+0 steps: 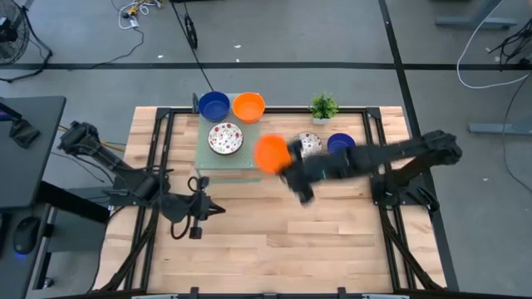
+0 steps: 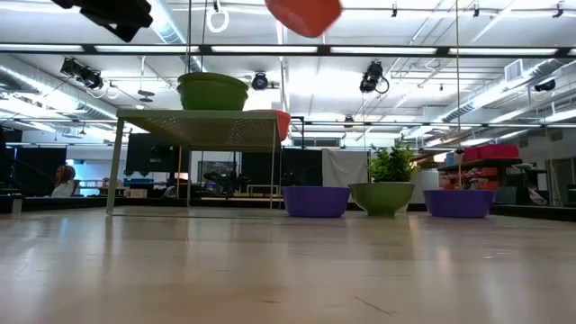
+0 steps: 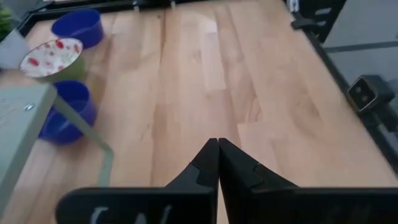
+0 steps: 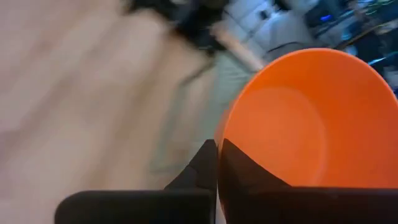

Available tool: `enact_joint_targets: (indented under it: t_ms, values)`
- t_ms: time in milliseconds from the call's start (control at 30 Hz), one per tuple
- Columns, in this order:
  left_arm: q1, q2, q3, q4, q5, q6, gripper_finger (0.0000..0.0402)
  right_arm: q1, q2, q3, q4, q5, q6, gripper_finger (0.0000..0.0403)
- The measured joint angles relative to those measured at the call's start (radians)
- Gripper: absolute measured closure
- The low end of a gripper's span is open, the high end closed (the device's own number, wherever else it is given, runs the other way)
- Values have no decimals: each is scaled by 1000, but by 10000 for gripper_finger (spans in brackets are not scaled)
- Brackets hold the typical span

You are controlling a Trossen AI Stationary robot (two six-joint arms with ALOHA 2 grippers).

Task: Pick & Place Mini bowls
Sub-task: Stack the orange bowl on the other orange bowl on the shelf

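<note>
Two dark fingers of the right gripper are clamped on the rim of an orange mini bowl, one finger against the outer wall and the other lying inside the bowl. In the high view this held bowl hangs in the air just beside the right edge of a small pale green stand, with the right gripper at its side; the low view shows it lifted well above the table.

Fingers of the left gripper are pressed fully together, holding nothing, above bare wood near the table's front left.

On the stand's top sit a blue bowl, another orange bowl and a white bowl with red floral speckles. To the right, on the tabletop, a second floral bowl and a second blue bowl lie partly under the right arm, near a small green potted plant.

No readable writing or brand shows on anything.
</note>
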Motion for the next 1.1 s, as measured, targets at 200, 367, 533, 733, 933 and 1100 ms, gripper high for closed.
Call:
enact_joint_targets:
  t_ms: [200, 367, 533, 733, 933, 1100]
  values:
    - [-72, 0, 0, -67, -102, -73, 396, -304, 155, 278, -47, -215, -160, 401]
    - [-129, 0, 0, -92, -182, -106, 389, -465, 360, 507, -143, -341, -224, 401]
    - [-162, 0, 0, -91, -225, -108, 393, -557, 508, 663, -253, -395, -252, 402]
    - [-169, 0, 0, -89, -225, -108, 393, -601, 574, 684, -301, -398, -270, 399]
    - [-169, 0, 0, -89, -228, -103, 389, -602, 585, 685, -292, -418, -292, 387]
    - [-169, 0, 0, -90, -237, -100, 388, -602, 584, 686, -316, -425, -283, 391]
